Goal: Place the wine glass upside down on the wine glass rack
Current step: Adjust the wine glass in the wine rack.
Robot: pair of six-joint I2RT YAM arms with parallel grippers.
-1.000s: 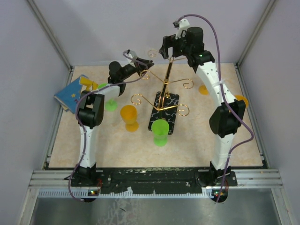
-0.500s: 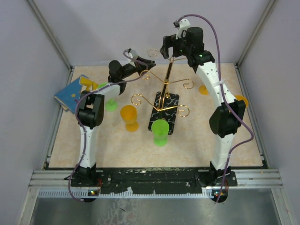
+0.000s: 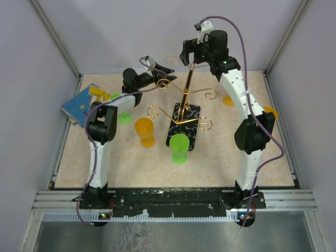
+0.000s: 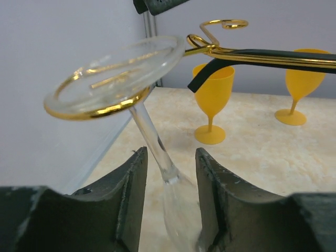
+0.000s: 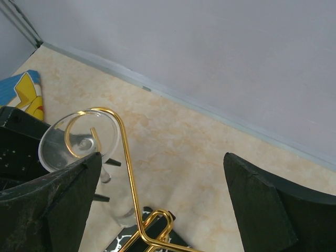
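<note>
At upper centre of the top view, wine glass (image 4: 118, 79) inverted, foot tilted against a scroll arm of the wine glass rack (image 3: 185, 126). Left jaws parted loosely about the stem; right jaws wide. Risk: slip off the wire from a nudge to the stem on retreat.

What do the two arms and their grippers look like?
The left arm and right arm have white links and black joints. A purple cable runs along each. The fingers are matte black and blocky. A green light shows on the right arm.
</note>
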